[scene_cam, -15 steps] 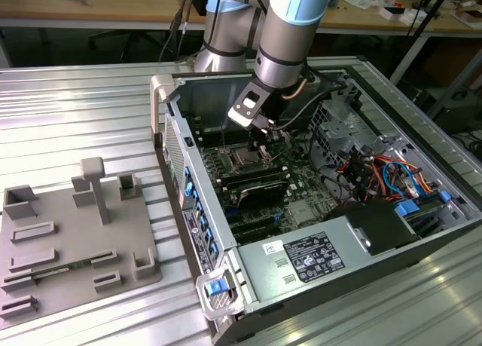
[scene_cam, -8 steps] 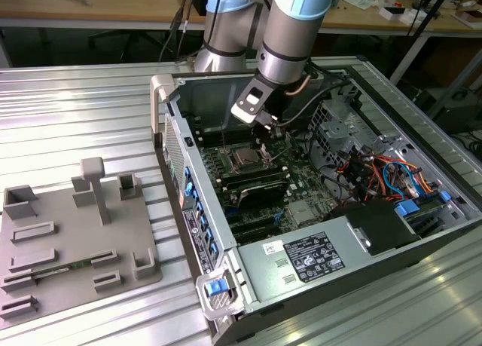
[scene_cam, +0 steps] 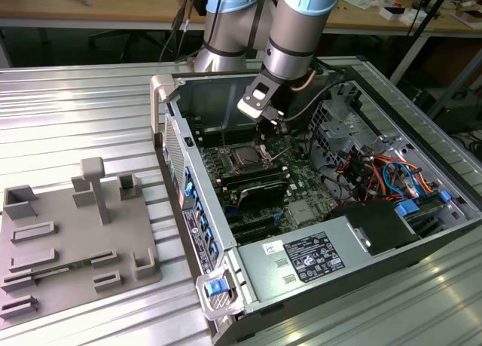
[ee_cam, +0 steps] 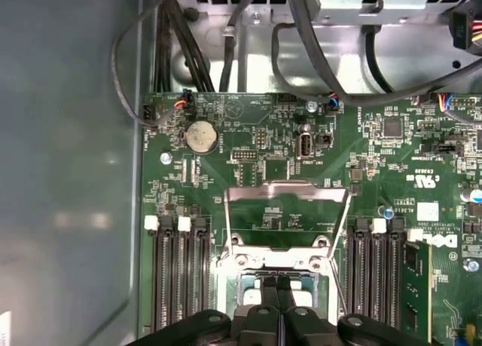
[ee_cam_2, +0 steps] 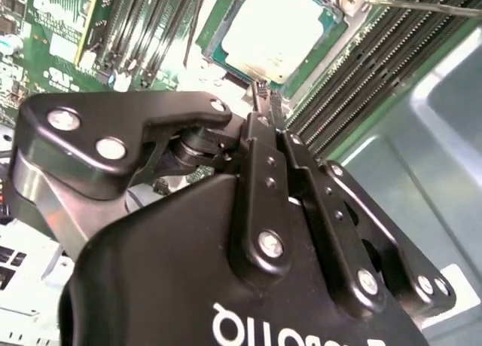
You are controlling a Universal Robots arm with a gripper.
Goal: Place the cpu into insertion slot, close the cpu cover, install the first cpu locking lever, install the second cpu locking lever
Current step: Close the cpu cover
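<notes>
Black links and bolts of the claw [ee_cam_2: 260, 97] sat closest to the lens in the second wrist view. Its two fingers were pressed together into one thin tip, and nothing was seen between them. That tip hung just over one edge of the cpu [ee_cam_2: 275, 29]. Probably the fingers were kept together so that the tip was narrow enough to work near the chip without touching the long memory slots [ee_cam: 177, 270] on both sides. The cpu lay flat inside the insertion slot [ee_cam: 227, 264], with its pale silvery top facing up and a dark green border around it. In the first wrist view the cpu cover [ee_cam: 286, 189], a thin metal frame with a square opening, was folded back away from the slot, which left the chip uncovered from above. The open computer case [scene_cam: 218, 97] rested on the ribbed metal desk [scene_cam: 75, 105].
</notes>
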